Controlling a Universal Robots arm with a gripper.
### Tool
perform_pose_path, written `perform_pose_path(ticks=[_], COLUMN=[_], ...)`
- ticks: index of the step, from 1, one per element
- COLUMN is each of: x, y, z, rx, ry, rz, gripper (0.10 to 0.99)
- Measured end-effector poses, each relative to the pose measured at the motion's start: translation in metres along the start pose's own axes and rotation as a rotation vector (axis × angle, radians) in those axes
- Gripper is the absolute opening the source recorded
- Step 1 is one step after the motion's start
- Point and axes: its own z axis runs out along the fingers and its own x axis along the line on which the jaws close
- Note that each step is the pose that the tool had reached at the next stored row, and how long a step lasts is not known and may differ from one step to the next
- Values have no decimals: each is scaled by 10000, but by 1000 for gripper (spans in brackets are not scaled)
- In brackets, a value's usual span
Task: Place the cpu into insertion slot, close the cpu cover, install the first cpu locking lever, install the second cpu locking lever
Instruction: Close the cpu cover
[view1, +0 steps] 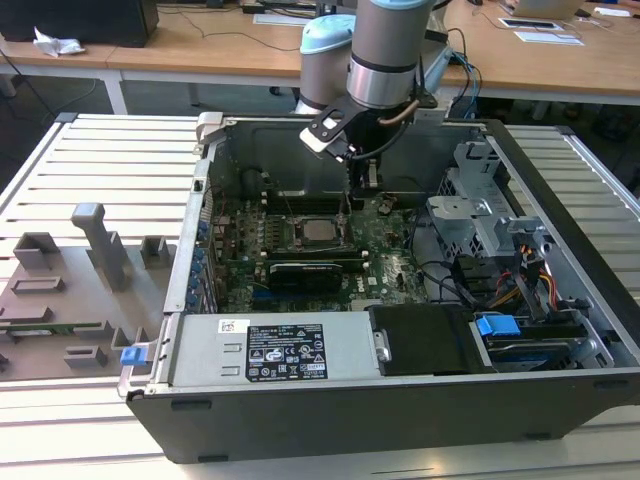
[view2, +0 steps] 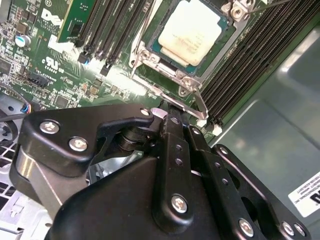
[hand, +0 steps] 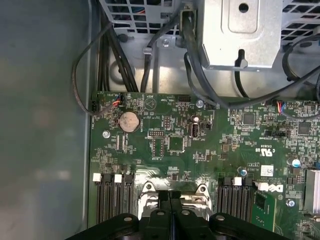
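Second wrist view: your gripper (view2: 167, 115), fingers pressed together, hovers at the locking lever (view2: 199, 102). The cpu (view2: 192, 30) lies straight beyond it, mid-motherboard (view2: 60, 85), framed by the cpu cover (view2: 150, 59).

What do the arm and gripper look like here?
Grey cylindrical arm with a pale blue joint cap and a black ring. Black metal gripper built of bolted link plates with silver screws. A dark cable loops at the wrist.
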Motion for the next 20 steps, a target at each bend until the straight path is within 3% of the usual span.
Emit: perform_pose_path(ticks=[20], x=[7], y=[-188], z=[4], rx=[0], ry=[-1], rz=[0], gripper=[106])
